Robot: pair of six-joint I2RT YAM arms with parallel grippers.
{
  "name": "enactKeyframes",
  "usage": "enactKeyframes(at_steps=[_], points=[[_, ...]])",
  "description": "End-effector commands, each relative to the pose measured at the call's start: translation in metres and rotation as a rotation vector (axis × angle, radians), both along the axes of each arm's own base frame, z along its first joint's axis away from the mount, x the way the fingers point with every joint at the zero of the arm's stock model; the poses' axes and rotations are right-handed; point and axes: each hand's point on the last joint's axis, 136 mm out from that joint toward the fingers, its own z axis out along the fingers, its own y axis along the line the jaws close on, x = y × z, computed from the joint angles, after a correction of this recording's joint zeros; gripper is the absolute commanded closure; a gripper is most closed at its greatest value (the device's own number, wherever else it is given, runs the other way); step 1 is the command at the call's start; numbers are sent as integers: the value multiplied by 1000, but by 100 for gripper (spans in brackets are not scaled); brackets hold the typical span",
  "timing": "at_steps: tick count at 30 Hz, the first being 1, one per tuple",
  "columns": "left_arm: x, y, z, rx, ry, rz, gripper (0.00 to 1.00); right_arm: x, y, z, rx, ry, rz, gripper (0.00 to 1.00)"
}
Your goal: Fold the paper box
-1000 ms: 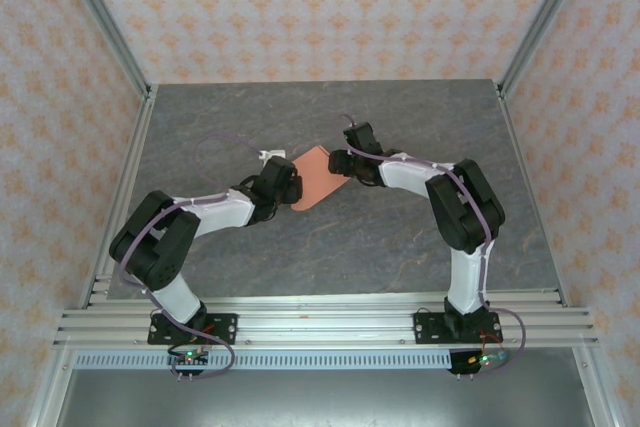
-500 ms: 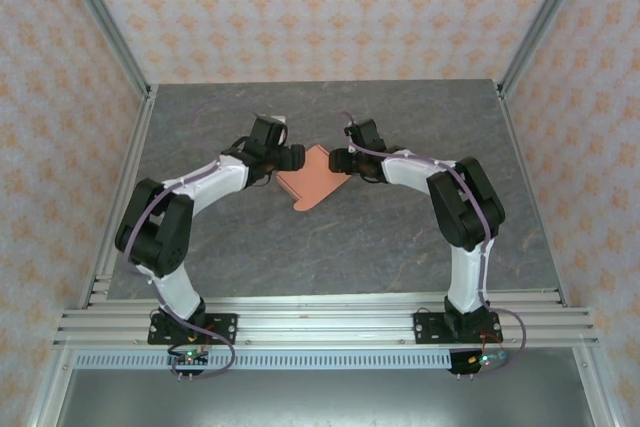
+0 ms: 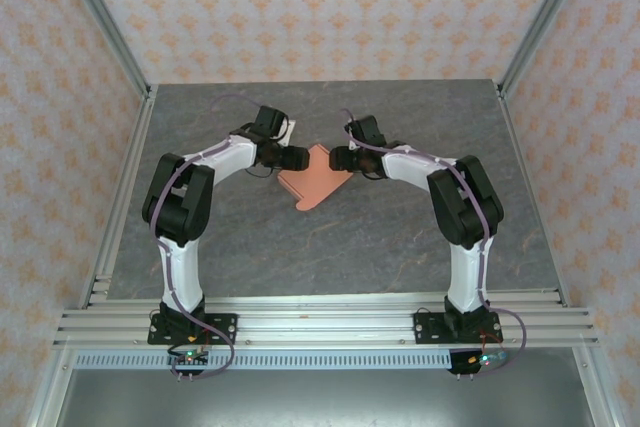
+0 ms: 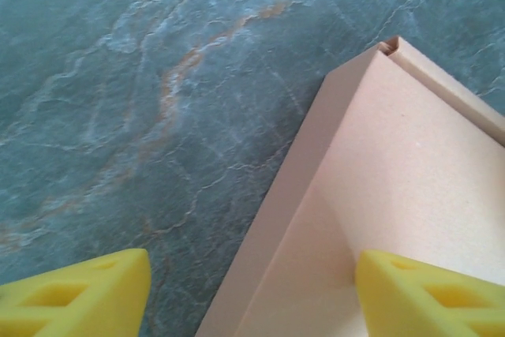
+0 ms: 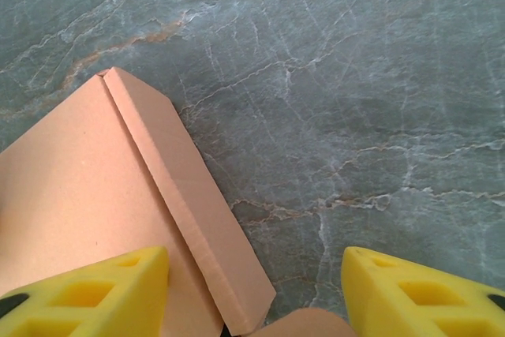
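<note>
1. Grey, marble-veined surface (image 3: 350,237), shut in by walls (image 3: 330,7) papered in a pale orange floral print. Aluminium posts (image 3: 100,22) at the corners, ribbed rail (image 3: 330,327) along the near edge.
2. On the far half of that surface, about mid-width: the paper box (image 3: 313,179), salmon-orange card lying mostly flat between the tips of the left arm (image 3: 215,162) and the right arm (image 3: 420,172).
3. In both wrist views, card cut off by the frame edges. Narrow flap (image 4: 292,226) creased along the edge near the left arm, and a similar strip (image 5: 185,203) along the edge near the right arm.
4. From above, card edges under both wrists hidden. Cannot tell how far either flap stands up.
5. Left jaws: spread wide, one yellow finger (image 4: 71,297) over bare surface and the other over the card, with the creased flap between. Nothing pinched; contact with the card unclear.
6. Right jaws: also wide, one yellow finger (image 5: 87,293) over the card and the other over bare stone, straddling the strip. Nothing gripped.
</note>
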Motion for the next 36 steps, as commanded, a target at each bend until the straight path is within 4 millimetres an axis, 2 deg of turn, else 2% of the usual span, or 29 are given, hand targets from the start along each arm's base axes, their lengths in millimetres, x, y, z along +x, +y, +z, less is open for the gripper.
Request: enactKeyframes(at_steps=[1,4,7,9,12,14,17,20,25,28,31,36], points=[[-19,-9,-15,-40,101,-41,36,-1,-16,-8,-79,39,-15,37],[-24,-5,-20,-48,106,-5,39,5,-24,13,-76,15,-41,30],[-29,-2,-24,-57,115,32,40,7,-35,41,-46,-13,-77,27],[-32,-2,-26,-67,118,48,41,-2,-48,54,-28,-16,-115,25],[-36,-2,-28,-75,126,56,42,-25,-61,61,50,-6,-164,23],[-38,-3,-29,-81,134,64,43,-43,-55,56,148,26,-166,22],[-41,-4,-29,-97,145,78,46,-65,-33,42,357,112,-159,24],[-44,-4,-25,-113,147,95,47,-74,-17,35,498,139,-162,25],[-47,-2,-25,-110,154,111,48,-85,-2,17,547,170,-180,28],[-50,-1,-26,-115,159,119,48,-86,9,8,606,184,-178,35],[-52,-1,-28,-119,165,122,49,-83,16,0,653,194,-180,48],[-56,-1,-30,-125,180,128,51,-78,21,0,699,180,-170,64]])
